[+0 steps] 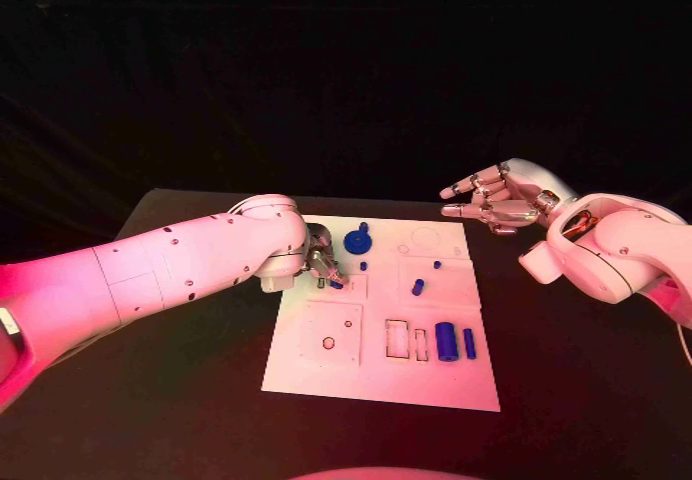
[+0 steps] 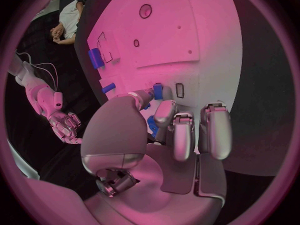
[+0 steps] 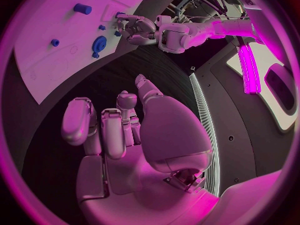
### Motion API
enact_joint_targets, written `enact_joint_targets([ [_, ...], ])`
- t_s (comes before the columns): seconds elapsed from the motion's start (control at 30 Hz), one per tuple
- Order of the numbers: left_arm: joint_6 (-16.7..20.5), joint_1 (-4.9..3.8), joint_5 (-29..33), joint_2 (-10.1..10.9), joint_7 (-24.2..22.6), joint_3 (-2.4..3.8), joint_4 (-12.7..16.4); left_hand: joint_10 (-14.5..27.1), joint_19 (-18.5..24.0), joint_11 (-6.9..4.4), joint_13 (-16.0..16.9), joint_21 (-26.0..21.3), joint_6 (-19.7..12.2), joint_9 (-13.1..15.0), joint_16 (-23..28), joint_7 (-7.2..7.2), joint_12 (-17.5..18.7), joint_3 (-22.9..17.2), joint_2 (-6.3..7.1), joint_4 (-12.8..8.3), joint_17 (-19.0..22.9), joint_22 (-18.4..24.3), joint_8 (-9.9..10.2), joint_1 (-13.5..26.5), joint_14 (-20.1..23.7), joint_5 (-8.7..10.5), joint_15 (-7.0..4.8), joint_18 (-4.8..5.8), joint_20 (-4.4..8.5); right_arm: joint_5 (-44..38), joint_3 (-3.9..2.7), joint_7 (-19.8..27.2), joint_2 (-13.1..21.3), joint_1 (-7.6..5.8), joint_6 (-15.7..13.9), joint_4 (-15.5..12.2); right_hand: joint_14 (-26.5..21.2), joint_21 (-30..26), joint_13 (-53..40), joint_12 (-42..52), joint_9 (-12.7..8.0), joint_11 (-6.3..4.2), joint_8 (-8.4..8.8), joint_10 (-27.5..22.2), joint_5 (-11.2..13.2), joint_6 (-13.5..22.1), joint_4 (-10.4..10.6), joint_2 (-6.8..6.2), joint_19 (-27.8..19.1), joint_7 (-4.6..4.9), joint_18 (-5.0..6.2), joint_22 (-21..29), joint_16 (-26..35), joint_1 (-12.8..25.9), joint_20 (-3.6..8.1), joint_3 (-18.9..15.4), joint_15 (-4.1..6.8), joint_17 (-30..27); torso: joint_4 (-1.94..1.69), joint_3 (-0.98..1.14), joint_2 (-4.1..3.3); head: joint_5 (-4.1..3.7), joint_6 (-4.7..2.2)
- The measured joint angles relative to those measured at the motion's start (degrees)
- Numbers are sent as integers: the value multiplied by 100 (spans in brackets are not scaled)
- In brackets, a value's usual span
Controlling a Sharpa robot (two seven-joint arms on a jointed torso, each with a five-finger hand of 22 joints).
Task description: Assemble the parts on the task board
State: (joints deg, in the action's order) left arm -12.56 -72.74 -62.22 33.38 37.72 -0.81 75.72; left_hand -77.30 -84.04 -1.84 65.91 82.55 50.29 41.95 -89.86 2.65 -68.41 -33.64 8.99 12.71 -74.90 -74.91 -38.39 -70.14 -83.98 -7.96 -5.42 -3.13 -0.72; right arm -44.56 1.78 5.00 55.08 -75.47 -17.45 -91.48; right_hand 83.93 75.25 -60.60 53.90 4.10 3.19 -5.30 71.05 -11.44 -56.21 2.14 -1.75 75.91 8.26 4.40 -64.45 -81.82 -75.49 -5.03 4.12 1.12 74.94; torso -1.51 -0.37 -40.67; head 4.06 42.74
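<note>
The white task board (image 1: 378, 375) lies in the middle of the black table. My left hand (image 1: 319, 262) is over the board's left half and pinches a small blue part (image 2: 157, 91) between thumb and a fingertip, just above the board and beside a small rectangular slot (image 2: 179, 90). My right hand (image 1: 495, 200) hovers beyond the board's far right corner with its fingers apart and nothing in it (image 3: 125, 130). On the board are a round blue disc with a knob (image 1: 358, 240), short blue pegs (image 1: 418, 287), a thick blue cylinder (image 1: 447, 341) and a thinner blue bar (image 1: 470, 343).
Empty outlined recesses (image 1: 398, 338) and round holes (image 1: 329, 343) mark the board's near half. Bare black table (image 1: 188, 400) surrounds the board on all sides. My left forearm (image 1: 159, 275) crosses the table at the left.
</note>
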Motion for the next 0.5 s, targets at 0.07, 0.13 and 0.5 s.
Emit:
enact_joint_targets([
  [0.07, -19, 0, -19, -1, 0, 2, 1, 0, 0, 0, 0, 0, 0, 0, 0, 0, 0, -2, 19, -2, 0, 0, -1, 27, 0, -7, 0, 0, 0, 21, 1, 0, 0, 0, 4, 0, 0, 0, 0, 0, 0, 0, 0, 0, 0, 0, 0, 0, 0, 0, 0, 0, 0, 0, 0, 0, 0, 0, 0, 0, -1, 3, 4],
  [0.13, -34, -1, -34, -2, 0, 3, 1, -2, 0, -2, 0, 0, 1, -1, 0, -1, 0, -10, 13, -10, 0, 0, -1, 62, 0, -27, 0, 0, 0, 39, 2, 0, 0, 0, 8, 0, 0, 0, 0, 0, 0, 0, 0, 0, 0, 0, 0, 0, 0, 0, 0, 0, 0, 0, 0, 0, 0, 0, -1, 0, -2, 4, 4],
  [0.5, -48, -1, -89, -43, 30, 3, -35, -64, 0, -64, 8, 45, 71, 97, 0, -53, -33, -169, -47, -106, -5, 0, -123, 379, 0, -28, 0, 0, 0, 93, 3, 1, 2, 2, 19, -1, 0, 0, 0, 0, 0, 0, 0, 0, 0, 0, 16, 0, 0, 0, 0, 7, 0, 0, 0, -16, 0, -1, -3, -1, -4, 8, 12],
])
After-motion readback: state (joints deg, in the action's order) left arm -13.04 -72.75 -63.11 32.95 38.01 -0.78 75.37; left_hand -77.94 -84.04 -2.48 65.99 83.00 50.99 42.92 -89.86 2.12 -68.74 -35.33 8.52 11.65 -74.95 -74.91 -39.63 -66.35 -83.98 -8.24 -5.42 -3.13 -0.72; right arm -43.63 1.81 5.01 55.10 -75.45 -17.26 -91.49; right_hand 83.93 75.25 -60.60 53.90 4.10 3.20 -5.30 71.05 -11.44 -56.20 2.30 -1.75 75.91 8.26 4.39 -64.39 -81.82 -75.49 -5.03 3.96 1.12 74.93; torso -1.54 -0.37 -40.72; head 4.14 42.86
